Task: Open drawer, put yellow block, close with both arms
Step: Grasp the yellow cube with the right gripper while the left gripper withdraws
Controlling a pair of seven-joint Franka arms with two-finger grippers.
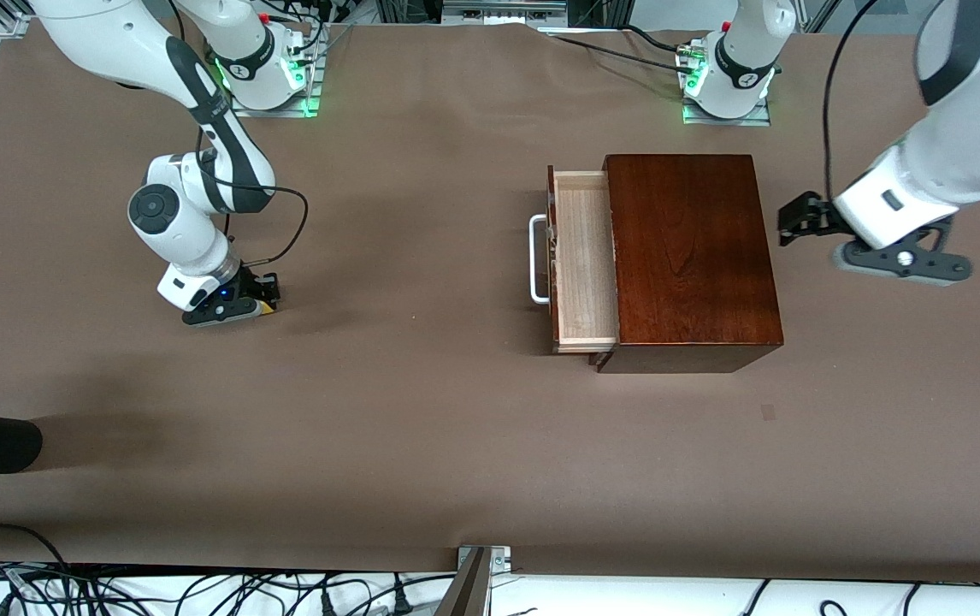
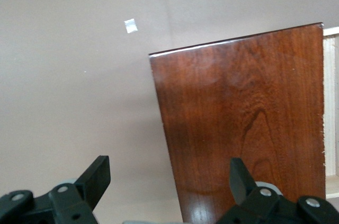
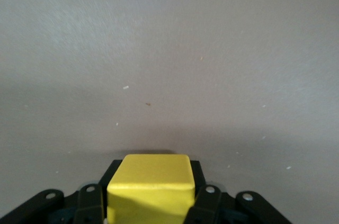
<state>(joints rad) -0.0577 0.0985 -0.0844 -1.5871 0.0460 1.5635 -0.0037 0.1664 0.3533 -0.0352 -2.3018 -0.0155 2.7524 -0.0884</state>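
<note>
R hand (image 3: 151, 205) grips yellow block (image 3: 150, 188) — drawer (image 1: 582, 261) open.

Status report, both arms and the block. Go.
Right gripper low at the table, shut on small yellow block. Left gripper open beside dark reddish-brown wooden box, moving. Pale-wood drawer open, nothing in it. Path unobstructed.

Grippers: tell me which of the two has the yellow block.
The right gripper, low at the right arm's end of the table, is shut on the yellow block. The left gripper is open, holding nothing, by the wooden box.
</note>
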